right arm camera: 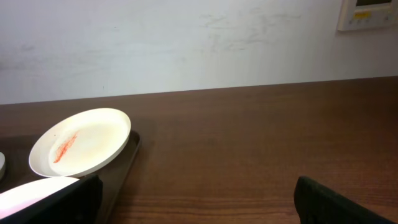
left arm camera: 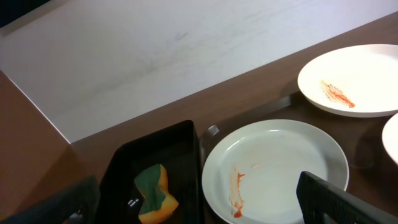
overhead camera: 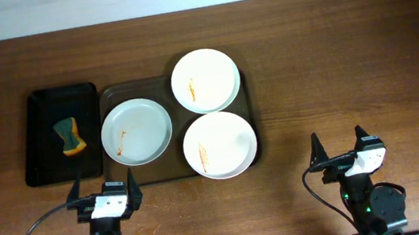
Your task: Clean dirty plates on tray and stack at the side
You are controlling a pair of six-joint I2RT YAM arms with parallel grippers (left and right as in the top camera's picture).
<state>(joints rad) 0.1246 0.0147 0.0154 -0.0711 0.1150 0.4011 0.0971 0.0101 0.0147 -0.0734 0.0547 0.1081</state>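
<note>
The left fingers [overhead camera: 131, 183] and right fingers [overhead camera: 316, 149] stand spread wide, gripping nothing, on the near side of the brown tray [overhead camera: 121, 90]. Three orange-smeared white plates [overhead camera: 137, 132] lie unstacked on that tray.

Brown wooden table [overhead camera: 348, 59] with dark tray [overhead camera: 134, 87] just beside black tray [overhead camera: 45, 163]

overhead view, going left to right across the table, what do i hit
sponge → left plate → far right plate and near right plate, level with each other → right gripper
</note>
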